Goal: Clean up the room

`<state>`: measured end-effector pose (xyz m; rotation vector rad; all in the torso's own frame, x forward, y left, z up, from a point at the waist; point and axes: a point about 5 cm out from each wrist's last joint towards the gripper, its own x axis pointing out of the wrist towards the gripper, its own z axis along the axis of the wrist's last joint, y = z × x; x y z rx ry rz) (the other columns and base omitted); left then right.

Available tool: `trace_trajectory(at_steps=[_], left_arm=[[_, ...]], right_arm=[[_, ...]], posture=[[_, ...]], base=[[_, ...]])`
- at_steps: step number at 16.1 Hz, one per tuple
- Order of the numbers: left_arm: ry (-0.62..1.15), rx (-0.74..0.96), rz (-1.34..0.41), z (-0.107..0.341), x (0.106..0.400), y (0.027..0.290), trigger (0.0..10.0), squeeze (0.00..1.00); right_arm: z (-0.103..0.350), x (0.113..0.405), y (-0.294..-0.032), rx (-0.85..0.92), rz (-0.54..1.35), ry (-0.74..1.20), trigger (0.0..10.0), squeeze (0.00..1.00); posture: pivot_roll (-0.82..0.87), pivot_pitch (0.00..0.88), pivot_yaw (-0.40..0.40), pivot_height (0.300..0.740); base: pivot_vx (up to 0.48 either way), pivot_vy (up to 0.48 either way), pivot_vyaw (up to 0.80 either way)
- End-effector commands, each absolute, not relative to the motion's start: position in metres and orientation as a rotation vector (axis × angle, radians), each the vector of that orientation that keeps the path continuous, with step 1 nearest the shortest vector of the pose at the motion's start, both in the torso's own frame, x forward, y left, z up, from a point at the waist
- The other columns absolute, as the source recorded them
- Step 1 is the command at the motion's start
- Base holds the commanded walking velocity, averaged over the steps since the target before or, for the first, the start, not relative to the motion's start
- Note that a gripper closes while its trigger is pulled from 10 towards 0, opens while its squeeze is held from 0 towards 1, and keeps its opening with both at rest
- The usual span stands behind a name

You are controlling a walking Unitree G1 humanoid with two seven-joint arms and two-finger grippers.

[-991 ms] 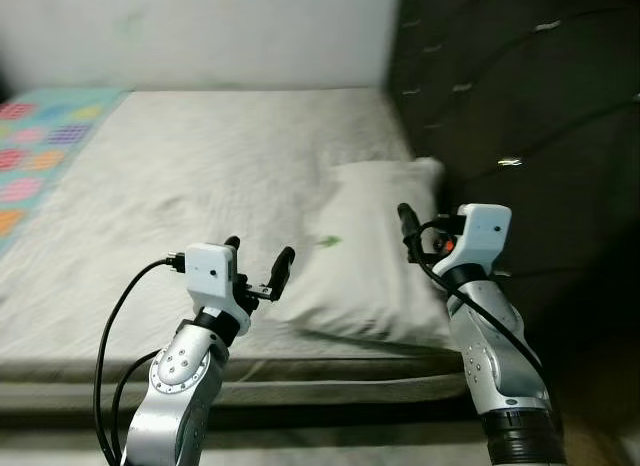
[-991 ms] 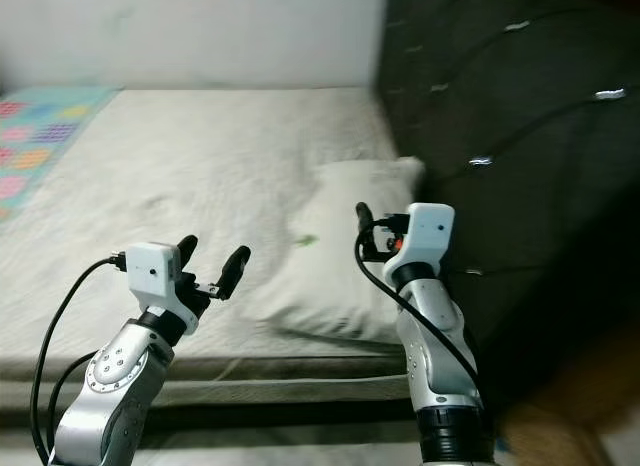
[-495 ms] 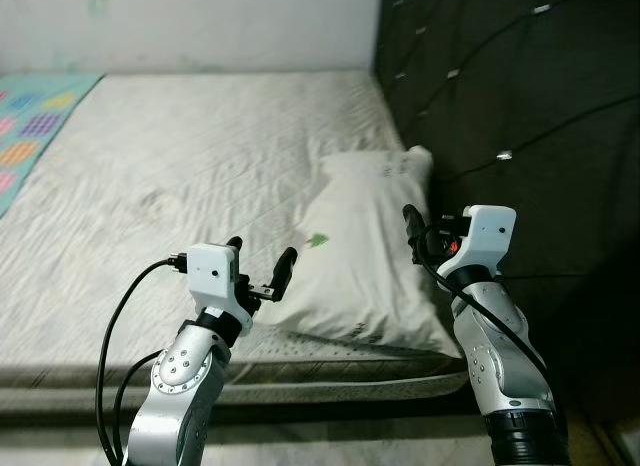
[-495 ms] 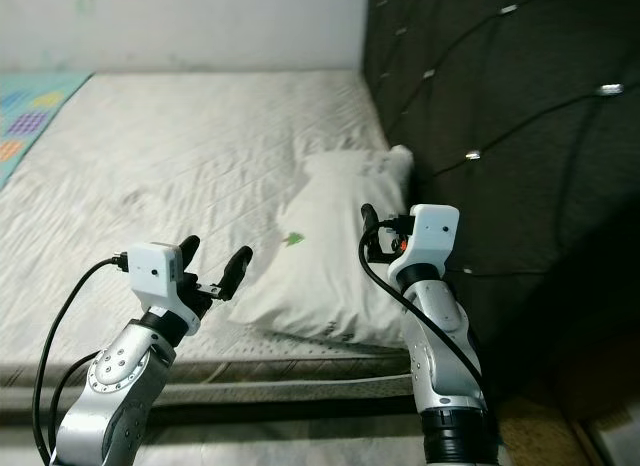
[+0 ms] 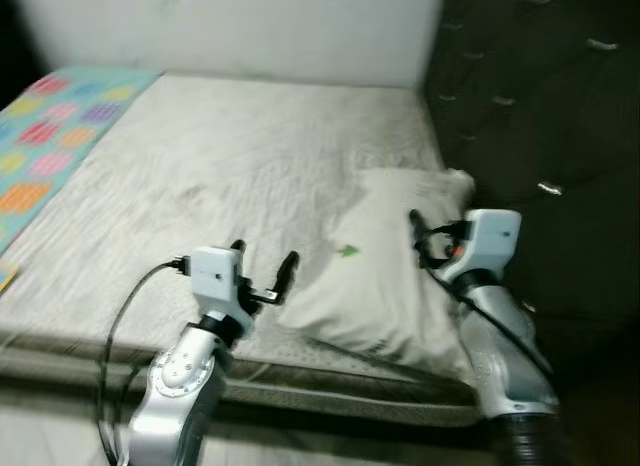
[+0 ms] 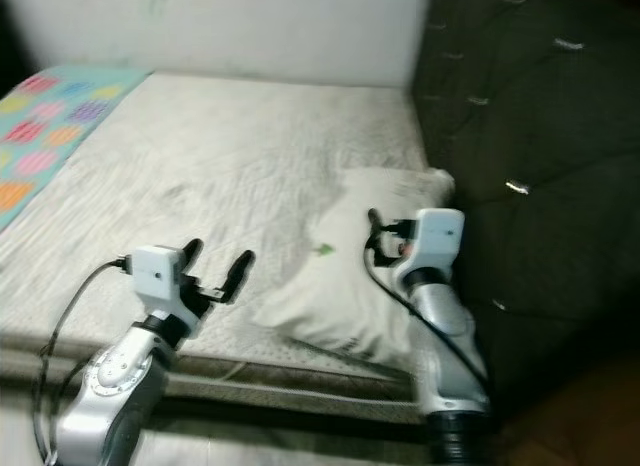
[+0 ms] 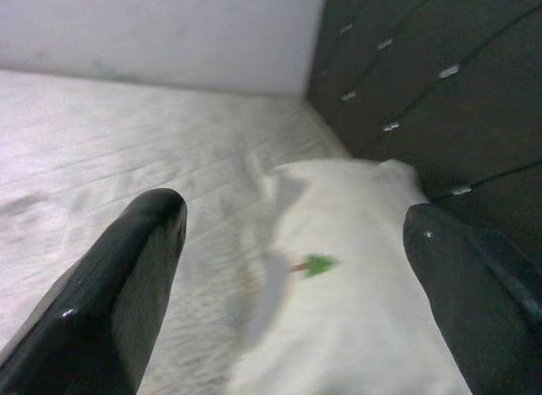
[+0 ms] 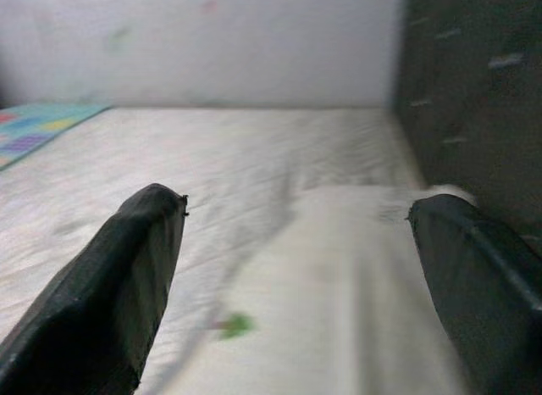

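Left eye view: both the left gripper (image 5: 262,270) and right gripper (image 8: 292,268) hover spread, only the right one above a white pillow (image 5: 395,276) on the bed (image 5: 220,166).

Two silver jointed arms end in white box-shaped wrist housings; the left gripper (image 5: 262,268) and right gripper (image 6: 374,231) have long black rounded fingers, looping black cables, and possibly a small red mark on the right housing

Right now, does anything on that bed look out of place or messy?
The white pillow lies skewed beside the dark headboard, one corner hanging over the mattress edge. A small green bit sits on it. Both hands, left and right, are open and empty.
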<state>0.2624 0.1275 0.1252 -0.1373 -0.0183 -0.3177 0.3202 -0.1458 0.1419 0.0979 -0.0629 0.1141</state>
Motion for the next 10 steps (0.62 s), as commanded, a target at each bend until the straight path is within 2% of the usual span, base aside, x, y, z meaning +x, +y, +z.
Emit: trace_trajectory(at_steps=[1,6,10], left_arm=[[-0.031,-0.141,-0.346,0.1291,0.2624,0.1212,10.0,0.0],[-0.024,-0.142,-0.338,0.1278,0.2622,0.1214,10.0,0.0],[-0.011,-0.135,-0.317,0.1255,0.263,0.1224,10.0,0.0]], right_arm=[[0.1414,0.3192,-0.156,0.085,0.085,-0.061,10.0,0.0],[0.1386,0.3176,-0.16,0.088,0.074,-0.052,10.0,0.0],[0.1359,0.317,-0.1618,0.095,0.061,-0.035,10.0,0.0]], posture=[[-0.04,0.055,0.035,0.74],[-0.04,0.06,0.031,0.74],[-0.04,0.059,0.031,0.74]], base=[[0.311,0.0,0.0],[0.303,0.0,0.0],[0.0,0.0,0.0]])
